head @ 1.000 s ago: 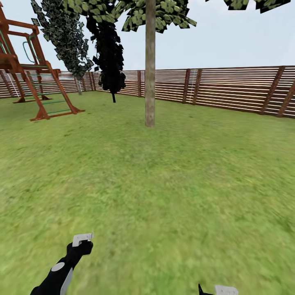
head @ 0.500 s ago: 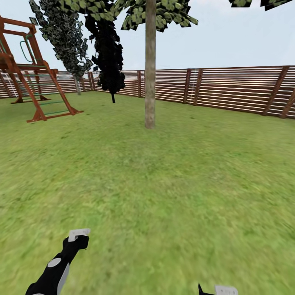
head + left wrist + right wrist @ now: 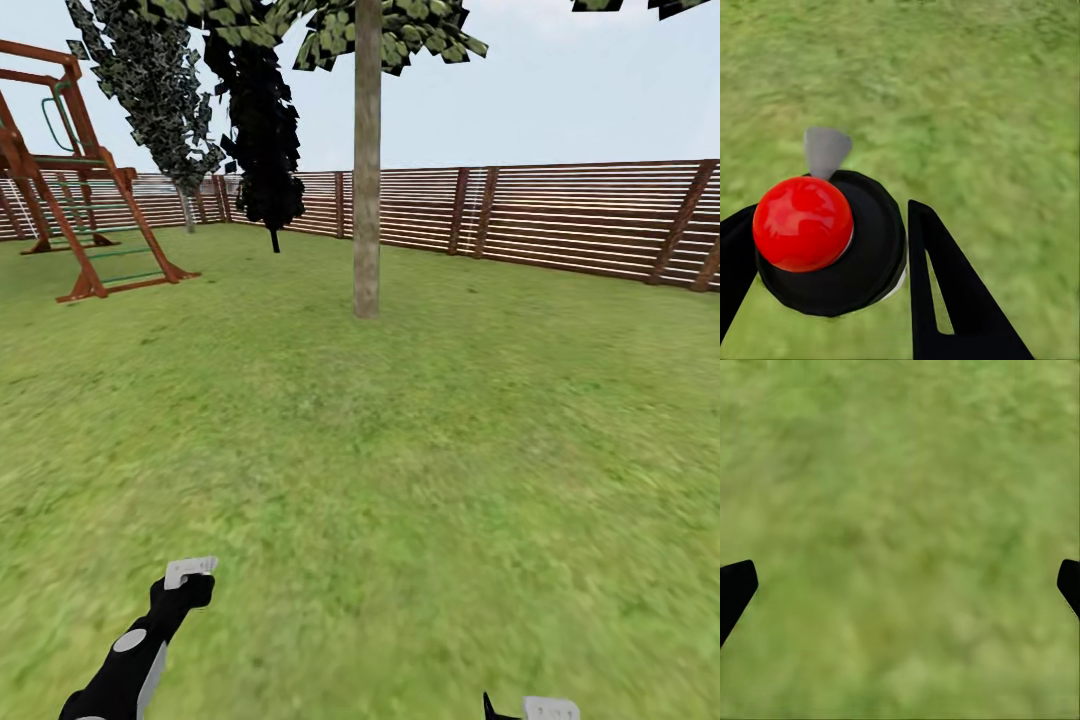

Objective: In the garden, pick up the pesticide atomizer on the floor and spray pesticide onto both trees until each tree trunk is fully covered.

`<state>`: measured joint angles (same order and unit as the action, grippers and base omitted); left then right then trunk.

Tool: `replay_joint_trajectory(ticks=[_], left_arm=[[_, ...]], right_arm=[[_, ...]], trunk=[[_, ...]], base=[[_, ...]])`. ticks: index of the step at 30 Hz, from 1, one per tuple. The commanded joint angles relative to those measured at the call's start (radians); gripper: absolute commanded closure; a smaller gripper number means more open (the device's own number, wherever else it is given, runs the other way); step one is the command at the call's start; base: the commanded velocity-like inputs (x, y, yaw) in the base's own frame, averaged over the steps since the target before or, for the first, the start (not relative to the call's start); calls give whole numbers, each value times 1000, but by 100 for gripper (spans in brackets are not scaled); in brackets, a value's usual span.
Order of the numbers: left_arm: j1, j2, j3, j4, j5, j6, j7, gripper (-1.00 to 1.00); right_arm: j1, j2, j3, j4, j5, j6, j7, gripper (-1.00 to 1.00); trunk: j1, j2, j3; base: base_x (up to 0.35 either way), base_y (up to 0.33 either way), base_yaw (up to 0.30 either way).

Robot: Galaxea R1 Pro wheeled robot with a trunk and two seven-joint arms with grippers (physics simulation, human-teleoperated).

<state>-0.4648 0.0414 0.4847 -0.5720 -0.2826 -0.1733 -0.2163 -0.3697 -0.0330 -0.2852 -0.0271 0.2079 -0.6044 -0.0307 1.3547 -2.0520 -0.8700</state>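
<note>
Atomizer [image 3: 825,240], small, rigid and probably light, sits pinched in the left end effector [image 3: 832,292]; its body takes the hold. Right end effector [image 3: 900,585] is spread.

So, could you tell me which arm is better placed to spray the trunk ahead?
Left: the left gripper is shut on the pesticide atomizer, tree trunk straight ahead; the right gripper hangs open, empty, over grass.

Even, bright daylight in flat simulator renders

No clear light direction and hardly any cast shadows; the grass [image 3: 420,470] is a smeared, blurry texture, softest in both wrist views. The far fence [image 3: 560,215] stays crisp, and a glossy highlight sits on the red ball [image 3: 802,223].
</note>
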Motion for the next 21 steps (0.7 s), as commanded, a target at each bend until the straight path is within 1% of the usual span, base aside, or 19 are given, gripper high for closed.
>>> replay_joint_trajectory(ticks=[1, 3, 5, 6, 8, 15, 21], left_arm=[[0, 0, 0, 0, 0, 0, 0, 100], [0, 0, 0, 0, 0, 0, 0, 100], [0, 0, 0, 0, 0, 0, 0, 100], [0, 0, 0, 0, 0, 0, 0, 100], [0, 0, 0, -1, 0, 0, 0, 100], [1, 0, 0, -2, 0, -1, 0, 100], [0, 0, 0, 0, -1, 0, 0, 100]], right_arm=[[0, 0, 0, -1, -1, 0, 0, -100], [0, 4, 0, 0, -2, 0, 1, -100], [0, 24, 0, 0, -2, 0, 1, -100], [0, 30, 0, -1, -2, 0, 1, -100], [0, 34, -1, -2, -3, -1, -1, -100], [0, 30, -1, -4, -2, -2, 0, -100], [0, 18, 1, -2, 2, -2, 2, -100]], trunk=[[0, 0, 0], [0, 0, 0], [0, 0, 0], [0, 0, 0], [0, 0, 0], [0, 0, 0], [0, 0, 0]], base=[[338, 0, 0], [338, 0, 0], [338, 0, 0], [338, 0, 0], [338, 0, 0], [338, 0, 0], [338, 0, 0]])
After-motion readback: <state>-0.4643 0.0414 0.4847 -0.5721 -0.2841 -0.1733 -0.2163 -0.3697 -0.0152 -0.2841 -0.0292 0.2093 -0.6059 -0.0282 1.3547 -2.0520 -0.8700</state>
